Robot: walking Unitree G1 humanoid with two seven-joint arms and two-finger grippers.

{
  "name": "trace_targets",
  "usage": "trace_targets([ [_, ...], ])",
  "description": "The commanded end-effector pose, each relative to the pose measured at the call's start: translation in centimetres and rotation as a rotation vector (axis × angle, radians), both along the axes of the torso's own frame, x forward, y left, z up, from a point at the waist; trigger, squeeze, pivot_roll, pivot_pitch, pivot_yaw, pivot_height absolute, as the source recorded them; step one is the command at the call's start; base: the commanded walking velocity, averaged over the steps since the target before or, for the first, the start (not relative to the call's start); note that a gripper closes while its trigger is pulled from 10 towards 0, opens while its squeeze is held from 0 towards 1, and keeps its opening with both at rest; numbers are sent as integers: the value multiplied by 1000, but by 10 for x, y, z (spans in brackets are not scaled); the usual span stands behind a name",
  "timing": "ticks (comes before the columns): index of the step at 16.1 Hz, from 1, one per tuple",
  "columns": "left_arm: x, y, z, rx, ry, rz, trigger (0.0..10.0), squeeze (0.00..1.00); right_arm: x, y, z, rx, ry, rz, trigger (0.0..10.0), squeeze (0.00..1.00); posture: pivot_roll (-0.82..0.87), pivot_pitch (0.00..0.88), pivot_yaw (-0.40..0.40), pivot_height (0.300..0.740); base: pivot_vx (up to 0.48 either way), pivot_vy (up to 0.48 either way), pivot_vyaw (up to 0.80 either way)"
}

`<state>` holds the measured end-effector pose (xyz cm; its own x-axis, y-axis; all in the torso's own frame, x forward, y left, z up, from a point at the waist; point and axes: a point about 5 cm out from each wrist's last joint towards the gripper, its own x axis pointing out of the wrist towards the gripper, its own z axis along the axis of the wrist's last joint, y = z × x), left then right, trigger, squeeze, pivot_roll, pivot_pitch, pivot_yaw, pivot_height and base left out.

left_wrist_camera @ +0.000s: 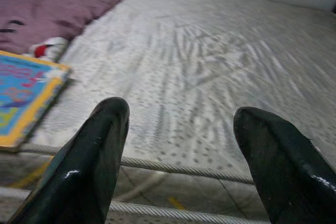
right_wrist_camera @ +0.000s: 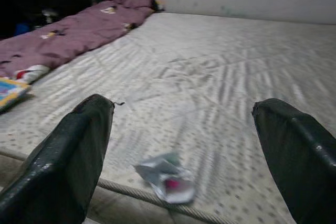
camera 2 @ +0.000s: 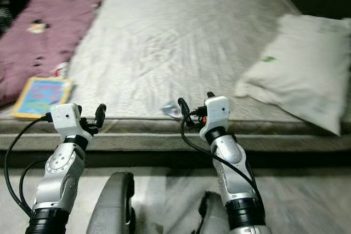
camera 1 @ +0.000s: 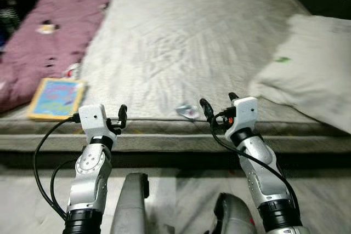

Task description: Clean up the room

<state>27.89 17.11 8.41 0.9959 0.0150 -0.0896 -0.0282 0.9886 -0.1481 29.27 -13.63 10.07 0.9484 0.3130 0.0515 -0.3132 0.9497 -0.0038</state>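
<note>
Two grippers (fingers apart), one wrapper (right_wrist_camera: 169, 183)

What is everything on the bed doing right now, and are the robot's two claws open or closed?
left gripper: open, holding nothing, at the mattress edge.
right gripper: open, holding nothing, aimed at the wrapper.
wrapper: crumpled, lying near the mattress edge.
book: closed, lying flat.
blanket: rumpled, along the mattress's left side.
pillow: lying on the right side.
mattress: bare, wrinkled.
</note>
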Motion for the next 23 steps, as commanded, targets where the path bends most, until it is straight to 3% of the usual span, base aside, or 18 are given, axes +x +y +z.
trace_targets([
  [1, 1, 1, 4, 1, -10, -6, 10000, 0, 1, 1, 4, 5, -10, 14, 10000, 0, 12, 73, -13, 605, 281, 0, 0],
  [14, 3, -1, 5, -5, -7, -19, 10000, 0, 5, 2, 5, 5, -9, 16, 10000, 0, 10, 78, -11, 605, 247, 0, 0],
  [18, 2, -1, 3, -11, 3, -19, 10000, 0, 4, 2, 5, 7, -7, 15, 10000, 0, 12, 73, -11, 605, 0, 0, 0],
  [23, 1, -1, 2, -16, 7, -19, 10000, 0, 3, 2, 3, 9, 2, 16, 10000, 0, 13, 69, -12, 605, 0, 480, 0],
])
